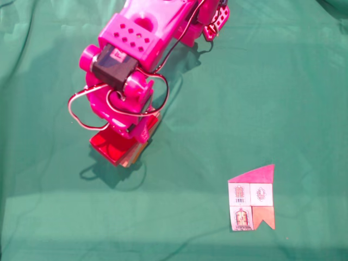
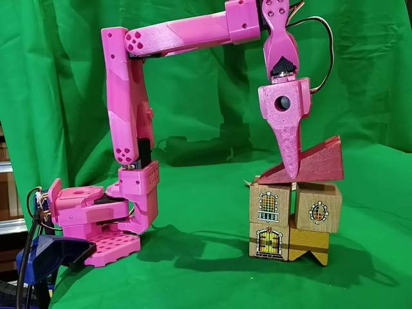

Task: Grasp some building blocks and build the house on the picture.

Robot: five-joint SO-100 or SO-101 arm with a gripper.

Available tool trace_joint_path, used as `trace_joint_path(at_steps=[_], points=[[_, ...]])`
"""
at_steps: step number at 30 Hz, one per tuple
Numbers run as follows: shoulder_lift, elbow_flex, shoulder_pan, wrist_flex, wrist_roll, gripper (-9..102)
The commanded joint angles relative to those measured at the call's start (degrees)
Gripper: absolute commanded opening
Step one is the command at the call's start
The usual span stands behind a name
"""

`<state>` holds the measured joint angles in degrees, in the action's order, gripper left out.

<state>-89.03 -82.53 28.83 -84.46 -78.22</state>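
Both fixed views show the house [image 2: 293, 212] under the magenta claw [image 2: 293, 170]: three printed wooden cubes and a notched block stacked in two rows, a red wedge roof [image 2: 315, 164] on top. The claw's finger lies against that roof; whether it clamps it, I cannot tell. Well right of the claw in a fixed view lies the flat picture [image 1: 252, 198], with open green cloth [image 1: 293, 81] around it.
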Motion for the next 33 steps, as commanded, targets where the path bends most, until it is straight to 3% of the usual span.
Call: trace_joint_path(at_steps=[1,13,33], points=[[-1.0,0.3,-0.4,-0.1,-0.1,28],[-2.1,0.2,-0.4,-0.2,0.0,31],[-19.7,-5.4,-1.2,-0.2,0.9,31]])
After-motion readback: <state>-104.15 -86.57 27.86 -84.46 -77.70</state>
